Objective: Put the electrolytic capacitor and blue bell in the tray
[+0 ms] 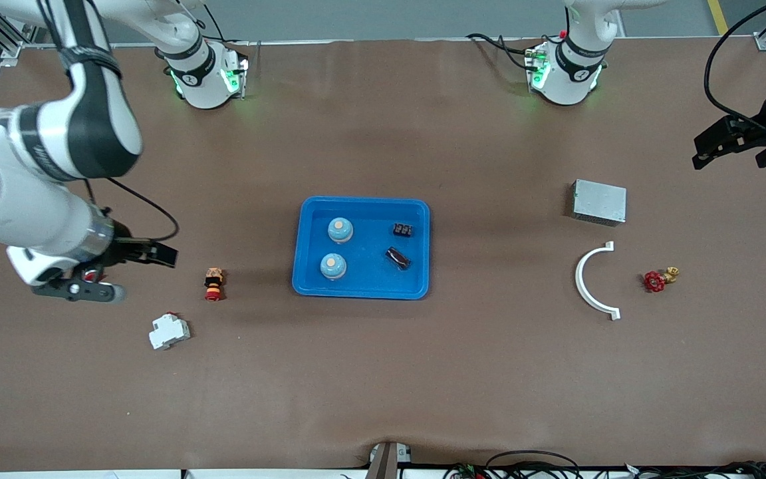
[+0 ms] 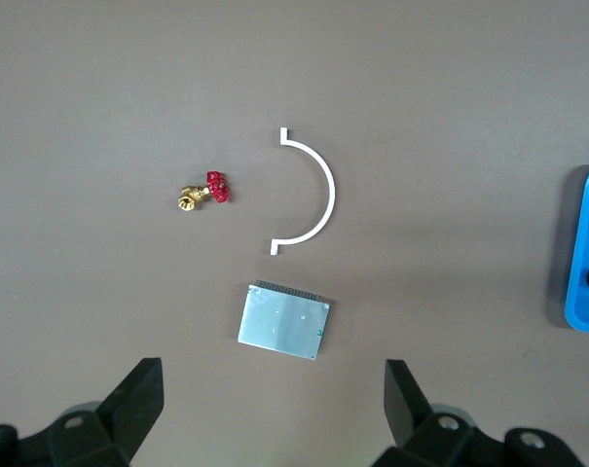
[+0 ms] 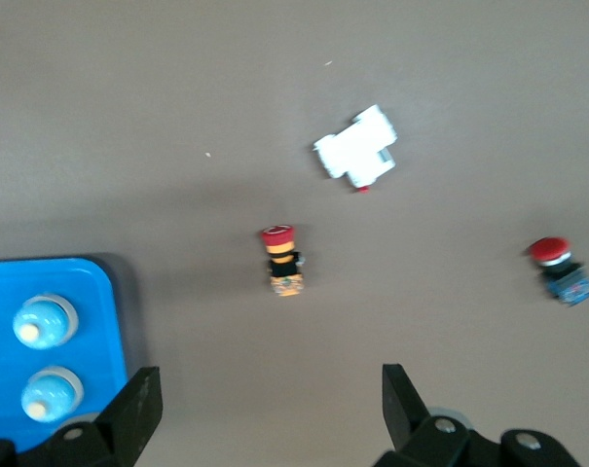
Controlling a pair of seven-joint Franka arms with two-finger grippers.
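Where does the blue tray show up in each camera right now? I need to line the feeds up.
Front view: the tray lies mid-table, holding two blue bells, a capacitor and a small black block.
Left wrist view: only one end of the tray shows, at the picture's edge.
Right wrist view: a corner of the tray with both bells shows.
Shared landmark: the tray's raised blue rim.

Even overhead light, soft short shadows; right wrist view slightly blurred.
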